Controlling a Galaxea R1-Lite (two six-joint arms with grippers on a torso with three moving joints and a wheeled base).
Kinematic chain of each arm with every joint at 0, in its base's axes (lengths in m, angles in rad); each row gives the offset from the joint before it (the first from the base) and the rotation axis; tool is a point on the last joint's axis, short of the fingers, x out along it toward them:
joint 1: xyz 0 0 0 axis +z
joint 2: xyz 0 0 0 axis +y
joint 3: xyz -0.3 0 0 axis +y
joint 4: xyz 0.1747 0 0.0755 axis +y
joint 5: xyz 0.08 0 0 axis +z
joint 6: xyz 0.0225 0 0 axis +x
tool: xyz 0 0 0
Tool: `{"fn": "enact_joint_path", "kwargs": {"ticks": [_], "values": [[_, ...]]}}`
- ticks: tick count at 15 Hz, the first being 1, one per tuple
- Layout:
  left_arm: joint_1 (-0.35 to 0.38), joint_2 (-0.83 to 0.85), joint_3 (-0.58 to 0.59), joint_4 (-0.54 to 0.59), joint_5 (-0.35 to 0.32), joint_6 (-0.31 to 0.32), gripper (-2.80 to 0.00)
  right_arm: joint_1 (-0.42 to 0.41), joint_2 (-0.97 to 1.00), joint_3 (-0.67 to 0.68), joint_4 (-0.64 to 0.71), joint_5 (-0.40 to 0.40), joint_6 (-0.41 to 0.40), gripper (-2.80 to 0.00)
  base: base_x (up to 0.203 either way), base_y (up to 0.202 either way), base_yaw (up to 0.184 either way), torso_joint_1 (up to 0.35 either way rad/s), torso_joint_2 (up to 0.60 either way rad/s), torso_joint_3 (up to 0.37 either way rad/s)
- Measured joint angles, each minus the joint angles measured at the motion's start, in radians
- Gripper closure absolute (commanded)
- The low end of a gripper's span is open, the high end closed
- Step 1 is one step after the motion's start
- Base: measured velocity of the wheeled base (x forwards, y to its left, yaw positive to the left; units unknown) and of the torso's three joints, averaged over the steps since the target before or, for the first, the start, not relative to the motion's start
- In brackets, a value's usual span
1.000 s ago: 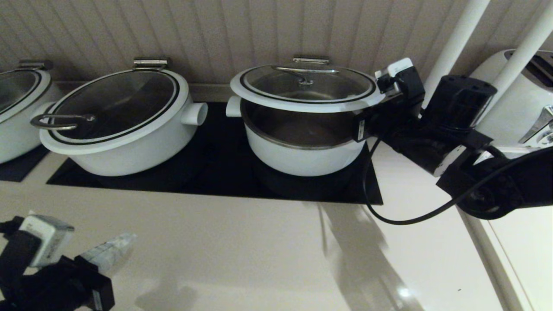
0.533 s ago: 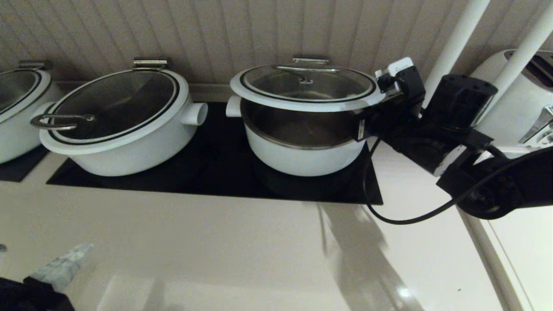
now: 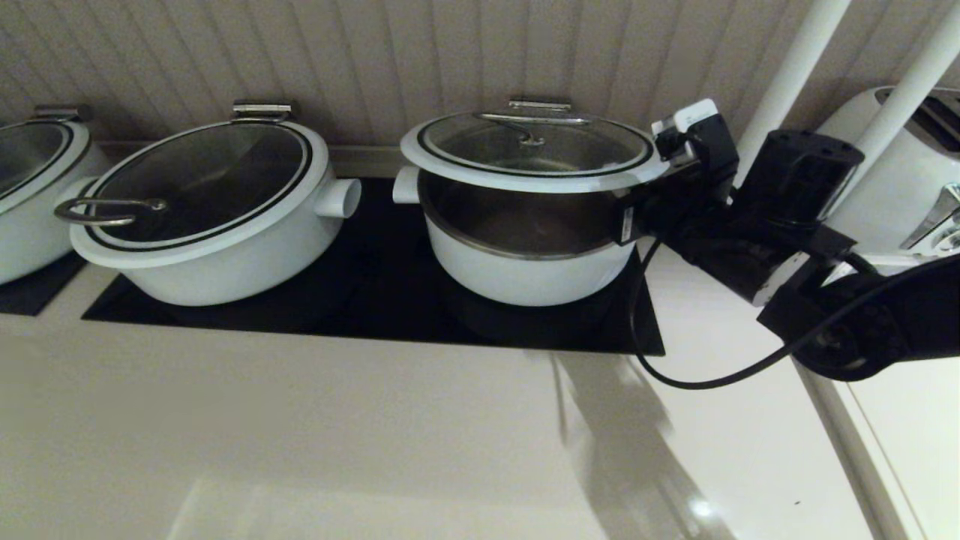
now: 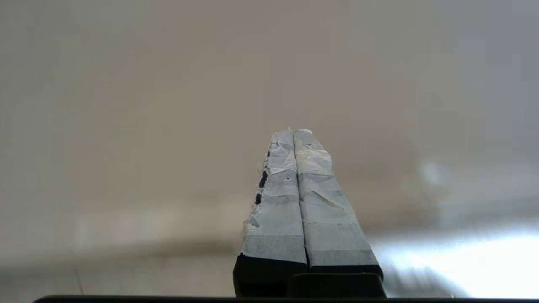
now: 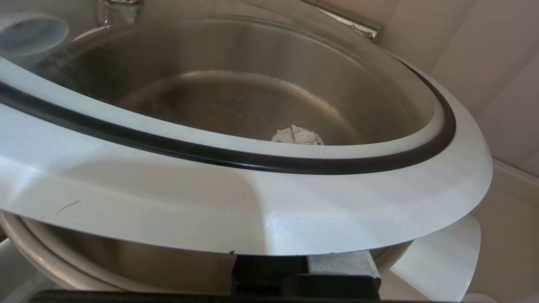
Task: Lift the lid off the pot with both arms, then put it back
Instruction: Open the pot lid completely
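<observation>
The lid (image 3: 534, 146) hangs tilted over the deep white pot (image 3: 525, 277). Its front edge is raised, so the steel inner bowl shows beneath, and its back edge is near the steel hinge clip (image 3: 540, 104). My right arm's wrist (image 3: 694, 180) is at the lid's right edge. In the right wrist view, my right gripper (image 5: 297, 135) reaches under the lid's white rim (image 5: 294, 210). Its wrapped tips are together, seen through the glass, and the lid rests on the fingers. My left gripper (image 4: 293, 132) is shut and empty over bare countertop, out of the head view.
A wider white pot with a loop-handled lid (image 3: 202, 217) stands to the left on the black cooktop (image 3: 375, 315). Another pot (image 3: 30, 187) is at the far left. A white toaster (image 3: 907, 172) and two white posts (image 3: 787, 82) stand at the right. A black cable (image 3: 697, 384) loops over the counter.
My left arm has drawn back toward the near left and left the head view. The lid and my right arm have hardly moved.
</observation>
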State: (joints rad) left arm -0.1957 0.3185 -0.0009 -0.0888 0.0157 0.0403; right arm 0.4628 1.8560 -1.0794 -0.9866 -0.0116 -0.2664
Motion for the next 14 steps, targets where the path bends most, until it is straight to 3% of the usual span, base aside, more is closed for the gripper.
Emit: {"fn": "enact_joint_path", "kwargs": {"ticks": [2,14], "values": [[0.000,-0.026,0.000,0.094,-0.021,-0.002,0.00,0.000,-0.001,0.000,0.000,0.000,0.000,0.00,0.000,0.000,0.000,0.000,0.00,0.000],[-0.001,-0.044,0.001,0.096,-0.017,-0.028,0.00,0.002,-0.001,0.001,-0.001,0.000,0.000,0.00,0.000,0.000,0.000,0.000,0.00,0.000]]}}
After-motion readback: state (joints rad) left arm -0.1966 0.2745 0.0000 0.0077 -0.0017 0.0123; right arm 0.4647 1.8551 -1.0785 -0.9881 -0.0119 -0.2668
